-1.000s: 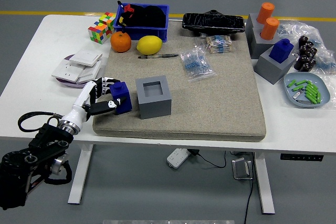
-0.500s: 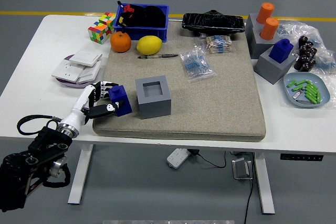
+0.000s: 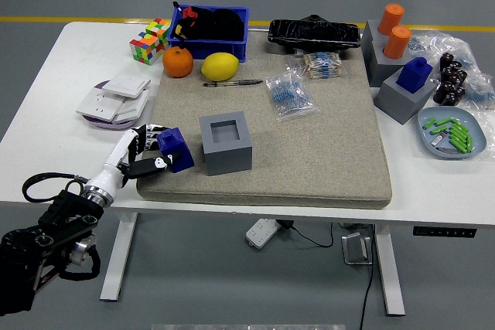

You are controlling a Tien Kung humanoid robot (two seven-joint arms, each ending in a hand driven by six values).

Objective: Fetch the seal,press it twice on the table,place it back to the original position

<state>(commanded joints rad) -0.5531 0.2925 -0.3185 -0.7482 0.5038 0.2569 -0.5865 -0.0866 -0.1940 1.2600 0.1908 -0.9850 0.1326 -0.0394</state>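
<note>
I've got the left hand (image 3: 147, 154) at the near-left corner of the grey mat (image 3: 325, 152), fingers clamped on the blue seal (image 3: 176, 149). The seal sits tilted, low over the mat, just left of the grey holder (image 3: 226, 142), whose square socket is open on top. No right hand in my view. I can't read any writing; print on the white boxes (image 3: 116, 92) is too small.

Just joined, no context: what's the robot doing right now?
The left hand grips a blue seal over the near-left part of the grey mat, just left of the empty grey holder block with its open square socket. The seal is tilted and out of the holder. The right arm is out of view.
</note>
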